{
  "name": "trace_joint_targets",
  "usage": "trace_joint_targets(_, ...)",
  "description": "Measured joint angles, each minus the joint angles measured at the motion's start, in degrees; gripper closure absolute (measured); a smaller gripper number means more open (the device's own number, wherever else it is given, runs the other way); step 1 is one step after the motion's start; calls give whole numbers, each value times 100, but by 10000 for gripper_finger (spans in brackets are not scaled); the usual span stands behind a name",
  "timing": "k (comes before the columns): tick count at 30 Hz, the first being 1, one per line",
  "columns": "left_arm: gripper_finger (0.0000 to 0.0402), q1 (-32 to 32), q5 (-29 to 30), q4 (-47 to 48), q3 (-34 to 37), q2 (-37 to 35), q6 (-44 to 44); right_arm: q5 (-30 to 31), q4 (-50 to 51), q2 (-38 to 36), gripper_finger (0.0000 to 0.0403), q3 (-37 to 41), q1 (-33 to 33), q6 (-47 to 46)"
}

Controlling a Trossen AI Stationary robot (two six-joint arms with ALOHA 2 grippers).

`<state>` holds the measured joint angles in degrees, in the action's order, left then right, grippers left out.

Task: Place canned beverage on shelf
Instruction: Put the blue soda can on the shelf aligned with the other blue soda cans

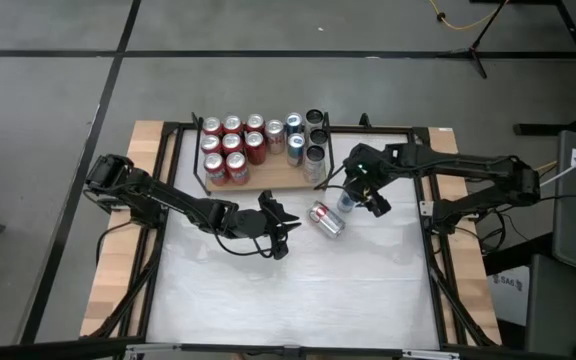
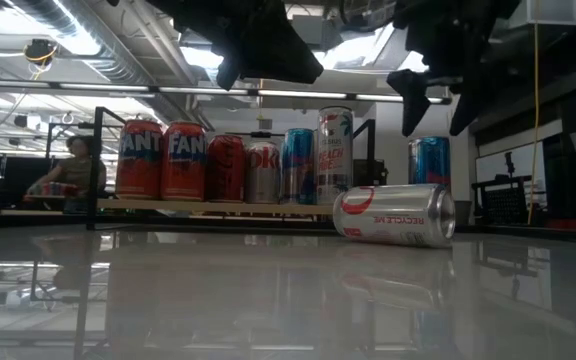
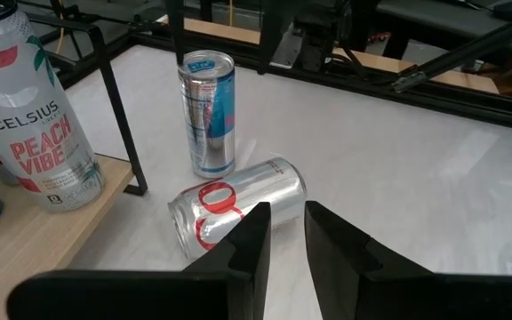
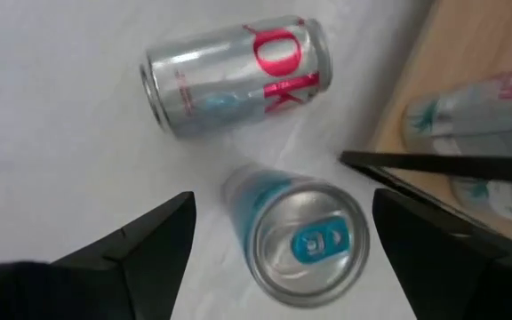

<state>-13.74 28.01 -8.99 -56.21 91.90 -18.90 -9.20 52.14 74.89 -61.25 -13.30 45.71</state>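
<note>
Left gripper (image 1: 280, 232) hovers over the white tabletop (image 1: 288, 300), fingers nearly pressed together with a thin slit between them, holding nothing. At its 3 o'clock, near, a silver Diet Coke can (image 1: 326, 218) lies on its side; the low view reads "RECYCLE ME" on it. The shelf (image 1: 268, 178) sits at the table's 12 o'clock edge: low view shows two orange "FANTA" cans (image 2: 162, 160), red Coke cans (image 2: 227, 168), a silver can (image 2: 263, 171), a blue can (image 2: 299, 166), and a tall white Celsius can (image 3: 32, 116) lettered "CELSIUS PEACH VIBE" in the left wrist view. Just off the shelf's corner, on the tabletop, stands an upright slim blue-and-silver can (image 4: 299, 238), lettering unreadable. Right gripper (image 1: 360, 198) hangs directly above it, fingers spread wide either side, not touching. Both wrist views show its blue pull-tab from above; only the low view shows a person (image 2: 73, 170) seated far behind.
</note>
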Motion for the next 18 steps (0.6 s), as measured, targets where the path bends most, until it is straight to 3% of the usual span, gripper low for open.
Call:
trace_joint_targets(12, 337, 0, 0, 0, 0, 0, 0, 111, 18, 0, 72, 10, -356, -13)
trace_joint_targets(18, 337, 0, 0, 0, 0, 0, 0, -458, 20, 0, 72, 10, -686, -21)
